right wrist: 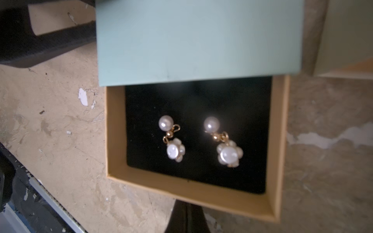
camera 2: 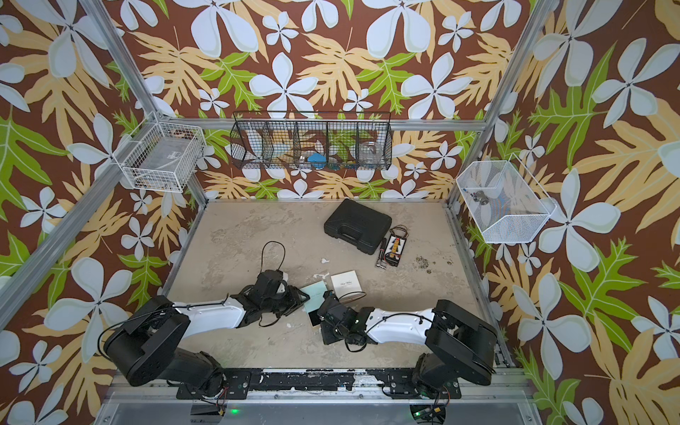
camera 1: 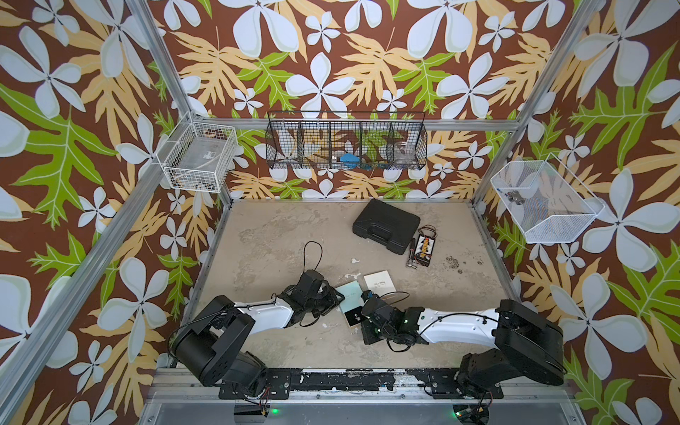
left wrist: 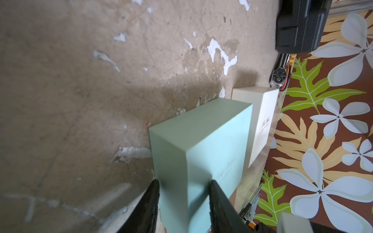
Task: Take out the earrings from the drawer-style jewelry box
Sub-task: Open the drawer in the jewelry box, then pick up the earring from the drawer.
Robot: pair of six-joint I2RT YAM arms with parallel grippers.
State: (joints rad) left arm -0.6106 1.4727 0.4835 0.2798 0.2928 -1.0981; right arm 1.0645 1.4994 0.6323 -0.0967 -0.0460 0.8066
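Note:
The mint-green jewelry box [camera 1: 349, 292] lies on the table between my arms. My left gripper [left wrist: 184, 201] is shut on the sleeve [left wrist: 201, 131], one finger on each side. The tan drawer [right wrist: 193, 191] is slid out of the sleeve [right wrist: 197, 40] and shows a black pad. On the pad lie two earrings, one [right wrist: 174, 150] beside the other [right wrist: 229, 153], each a pearl with a pale flower drop on gold links. My right gripper [right wrist: 187, 203] is shut, its tips at the drawer's front wall, partly hidden by it. In a top view the drawer [camera 2: 316, 319] pokes out toward the table's front.
A white square box [camera 1: 380, 281] sits just beyond the mint box. Farther back are a black plastic case [camera 1: 386, 224], a small wired board [camera 1: 426, 248] and a ratchet [left wrist: 279, 76]. Wire baskets [camera 1: 346, 141] hang on the walls.

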